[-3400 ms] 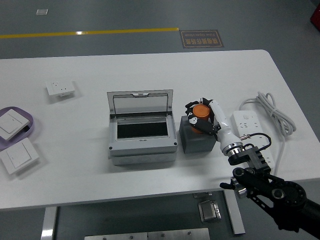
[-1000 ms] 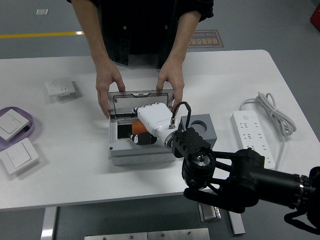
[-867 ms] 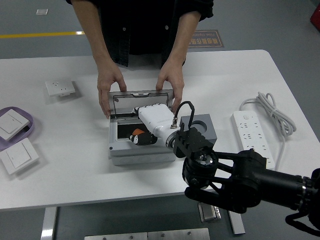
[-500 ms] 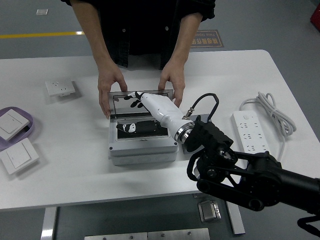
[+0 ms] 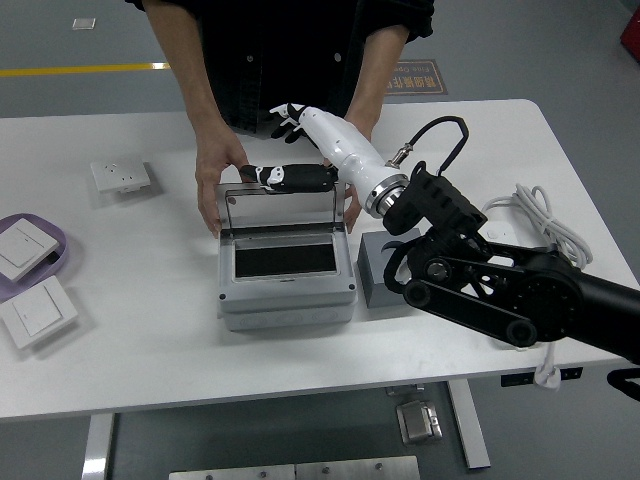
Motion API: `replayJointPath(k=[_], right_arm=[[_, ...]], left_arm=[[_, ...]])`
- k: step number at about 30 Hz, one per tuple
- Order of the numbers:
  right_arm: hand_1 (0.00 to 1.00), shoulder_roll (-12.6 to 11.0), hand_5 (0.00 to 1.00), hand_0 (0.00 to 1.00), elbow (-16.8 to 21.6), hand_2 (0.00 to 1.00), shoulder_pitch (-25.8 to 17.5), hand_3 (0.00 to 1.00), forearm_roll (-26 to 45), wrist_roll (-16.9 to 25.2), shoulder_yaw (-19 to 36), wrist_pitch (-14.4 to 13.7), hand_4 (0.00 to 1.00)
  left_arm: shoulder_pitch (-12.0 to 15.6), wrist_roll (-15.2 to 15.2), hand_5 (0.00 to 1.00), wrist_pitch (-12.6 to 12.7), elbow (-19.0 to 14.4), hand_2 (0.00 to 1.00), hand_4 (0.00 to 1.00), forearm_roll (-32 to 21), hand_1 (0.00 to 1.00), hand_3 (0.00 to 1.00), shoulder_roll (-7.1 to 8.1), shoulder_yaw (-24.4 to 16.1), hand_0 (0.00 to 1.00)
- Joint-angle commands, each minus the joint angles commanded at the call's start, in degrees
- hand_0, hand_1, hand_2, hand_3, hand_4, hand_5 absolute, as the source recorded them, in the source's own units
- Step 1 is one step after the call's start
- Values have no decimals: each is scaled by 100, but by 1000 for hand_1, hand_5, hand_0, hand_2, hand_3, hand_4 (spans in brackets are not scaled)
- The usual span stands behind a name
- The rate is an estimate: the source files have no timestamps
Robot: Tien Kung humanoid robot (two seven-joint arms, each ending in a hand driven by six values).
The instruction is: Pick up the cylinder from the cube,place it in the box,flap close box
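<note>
One grey box (image 5: 285, 290) w/ its lid up is sitting mid-table, and one grey cube (image 5: 375, 278) is standing just beside it on the right. One robot hand (image 5: 310, 150), the right one, is showing; no. of person's hands showing is two (image 5: 220, 180) (image 5: 350, 205), both at the box lid. One white wall socket (image 5: 120, 177) is lying far left. Two white wall switches (image 5: 20, 247) (image 5: 38, 313) are lying at the left edge, one of them on one purple tray (image 5: 58, 243). One white power strip (image 5: 512, 250) w/ one cable is lying on the right, partly hidden by the arm.
</note>
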Motion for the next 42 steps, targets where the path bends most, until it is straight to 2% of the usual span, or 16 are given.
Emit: replayJointPath(k=[6,9,13,18,27,31,35,42], right_arm=[[636,134,554,740,-709,660,-30,751,217,298,-181,-9,862],[636,134,554,740,-774,660,-87,751,209,321,-220,-14,862],[636,63,547,740,-492,654,-230,741,59,214,-200,-9,846],[627,-73,538,735,58,649,-466,741,-184,80,-167,-8,823],[626,-417,540,728,923,651,-883,741,-358,-59,-3,61,820],[627,-523,535,722,1032,653,-1099,747,-231,-28,-56,37,815],[629,-538,530,720,989,654,-1309,753,38,15,-57,166,797],[629,-621,545,712,1099,664,-1628,770,0,214,516,39,800]], left_arm=[[0,14,299,-6,-12,573,701,52,638,640,-11,-21,655],[-10,60,299,-35,-32,573,701,219,638,640,-11,-102,655],[-20,146,297,-97,-61,573,701,480,638,640,-16,-237,655],[-11,216,299,-146,-77,573,700,644,638,639,-59,-355,655],[45,365,298,-242,-15,573,700,988,638,640,-98,-670,655],[23,367,298,-244,-10,574,701,993,638,640,-100,-685,655],[30,370,297,-248,-4,575,702,998,639,641,-111,-706,654],[40,337,297,-213,28,575,704,924,639,642,-104,-647,655]])
